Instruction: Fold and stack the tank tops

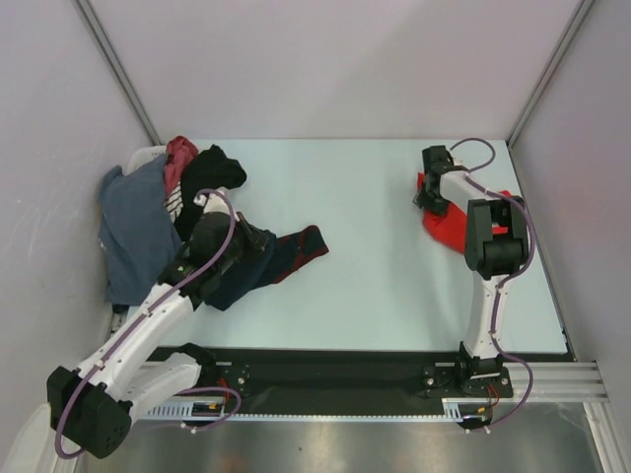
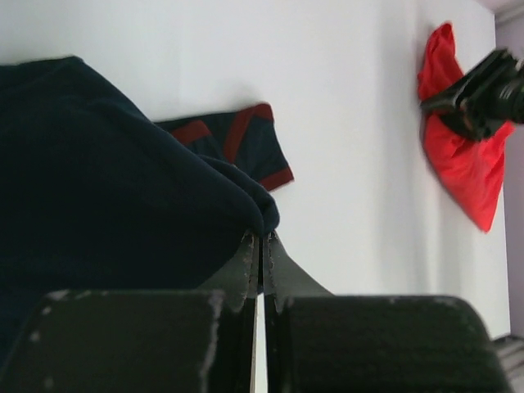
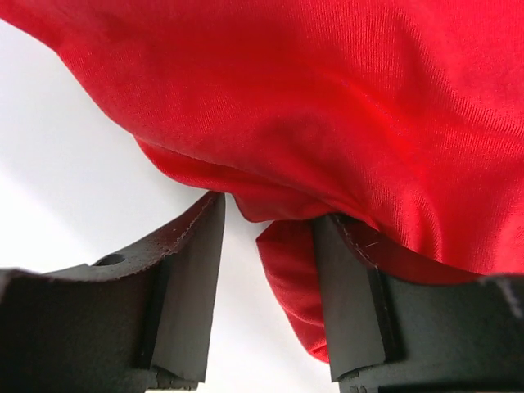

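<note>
In the top view, the navy tank top lay on the pale table left of centre. Its long axis ran from lower left to upper right. The maroon-trimmed end pointed to the right of the frame, and the other end was bunched under the left arm. The left gripper sat over that bunched part. In the left wrist view its fingers were pressed together, pinching a rolled fold of the navy tank top at their tips. Beyond the fold, the trimmed end lay flat, pointing toward the upper right of that frame.

The red tank top lay crumpled near the right edge of the table in the top view. It was a lumpy heap rather than a spread garment, longest from upper left to lower right. The right gripper was set at its upper left end. The right wrist view showed its jaws standing apart with a tongue of the red tank top sagging between the fingers, and nothing was clamped.

At the upper left of the top view, a white basket held a pile of other clothes in grey-blue, black and dull red.
</note>
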Action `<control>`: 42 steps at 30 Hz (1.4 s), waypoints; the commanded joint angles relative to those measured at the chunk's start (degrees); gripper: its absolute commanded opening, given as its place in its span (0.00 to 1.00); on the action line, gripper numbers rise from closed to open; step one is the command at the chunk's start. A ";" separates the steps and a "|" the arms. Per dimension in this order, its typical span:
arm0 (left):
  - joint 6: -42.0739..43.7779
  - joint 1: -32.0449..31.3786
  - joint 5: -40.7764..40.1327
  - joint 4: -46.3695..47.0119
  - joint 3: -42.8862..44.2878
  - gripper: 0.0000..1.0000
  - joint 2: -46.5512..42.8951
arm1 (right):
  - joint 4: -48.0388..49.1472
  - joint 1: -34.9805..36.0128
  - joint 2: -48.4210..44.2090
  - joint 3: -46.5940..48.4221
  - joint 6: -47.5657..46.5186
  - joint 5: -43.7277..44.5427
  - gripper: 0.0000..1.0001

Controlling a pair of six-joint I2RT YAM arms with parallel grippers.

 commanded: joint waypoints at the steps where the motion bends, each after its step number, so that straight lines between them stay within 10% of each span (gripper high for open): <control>1: 0.26 -2.62 1.37 3.21 0.59 0.00 1.80 | -3.99 -3.31 1.80 3.74 -1.69 1.75 0.51; 28: 0.70 -12.91 -1.18 0.93 6.74 0.00 8.23 | 0.49 -2.34 -18.94 -7.85 -8.11 -5.30 0.64; 42: 0.96 -14.67 -2.50 -0.91 7.62 0.00 7.70 | 0.75 -2.70 -5.14 -4.43 -5.82 -6.16 0.60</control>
